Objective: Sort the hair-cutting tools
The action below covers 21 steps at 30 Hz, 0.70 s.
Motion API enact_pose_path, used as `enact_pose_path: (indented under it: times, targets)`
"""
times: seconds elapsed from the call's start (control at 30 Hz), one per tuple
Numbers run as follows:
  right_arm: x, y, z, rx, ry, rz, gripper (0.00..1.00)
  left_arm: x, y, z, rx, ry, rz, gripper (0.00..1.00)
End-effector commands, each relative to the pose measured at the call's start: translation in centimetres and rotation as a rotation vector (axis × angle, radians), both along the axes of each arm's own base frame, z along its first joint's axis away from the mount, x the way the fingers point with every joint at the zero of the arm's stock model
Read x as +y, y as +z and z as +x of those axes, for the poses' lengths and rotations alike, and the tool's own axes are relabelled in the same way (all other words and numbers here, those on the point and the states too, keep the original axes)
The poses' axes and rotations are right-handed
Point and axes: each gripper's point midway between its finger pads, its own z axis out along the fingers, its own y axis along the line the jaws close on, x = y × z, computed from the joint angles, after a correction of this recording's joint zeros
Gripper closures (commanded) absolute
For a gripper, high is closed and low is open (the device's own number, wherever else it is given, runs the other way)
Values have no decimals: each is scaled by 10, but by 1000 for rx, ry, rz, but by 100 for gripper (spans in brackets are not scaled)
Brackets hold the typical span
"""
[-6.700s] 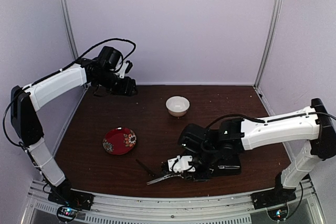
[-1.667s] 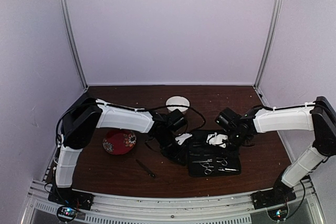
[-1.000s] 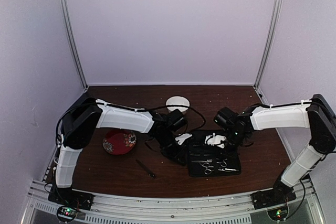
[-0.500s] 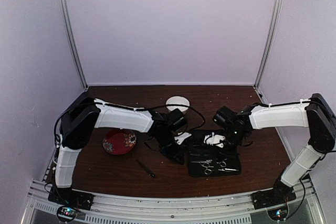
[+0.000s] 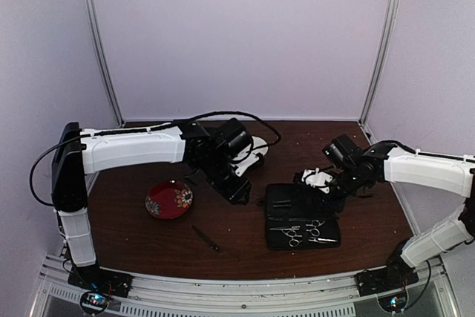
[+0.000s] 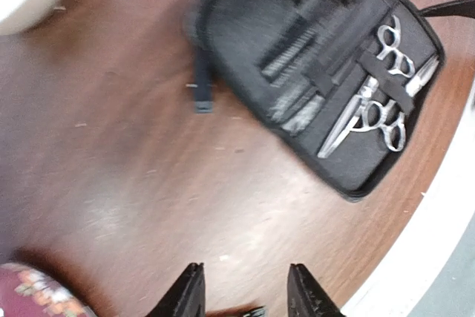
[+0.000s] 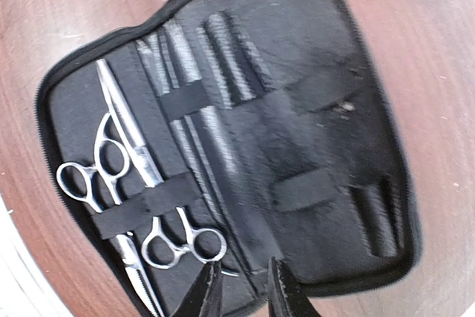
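Under elastic straps at the near end of the flat black rectangular zip case [image 7: 312, 131] lie the two slim silver metal scissors with ring handles [image 7: 130, 135]. The thin short black stick tool [image 5: 206, 237] lies apart on the brown tabletop [image 5: 304, 139], near the red patterned plate [image 5: 168, 199]. I'd judge the steel stiff, light and slippery, best pinched at the rings or pivot. The overhead and left wrist views show the stick; the wrist views show the strapping. The left gripper [image 6: 245, 287] has its jaws moderately apart and empty, and the right gripper [image 7: 241, 291] has its jaws narrowly apart, also empty.
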Motion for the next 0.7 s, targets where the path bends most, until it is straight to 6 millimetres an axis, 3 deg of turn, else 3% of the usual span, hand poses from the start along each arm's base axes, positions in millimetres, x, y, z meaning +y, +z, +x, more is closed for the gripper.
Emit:
enact_pose_path:
  times: [0.0,0.23,0.47,0.67]
  targets:
    - [-9,12,12,-90,-49,-2,78,23,10,25,-133,-6,92,58]
    - [-26,43,27,-208,-131,52,78,-13,18,42,-335,-257,-21,60]
    - [-51,63,39,-282,-227,99,76,-34,-12,63,-305,-269,70,45]
    - [-58,67,42,-313,-246,101,75,-43,-36,69,-160,-223,35,49]
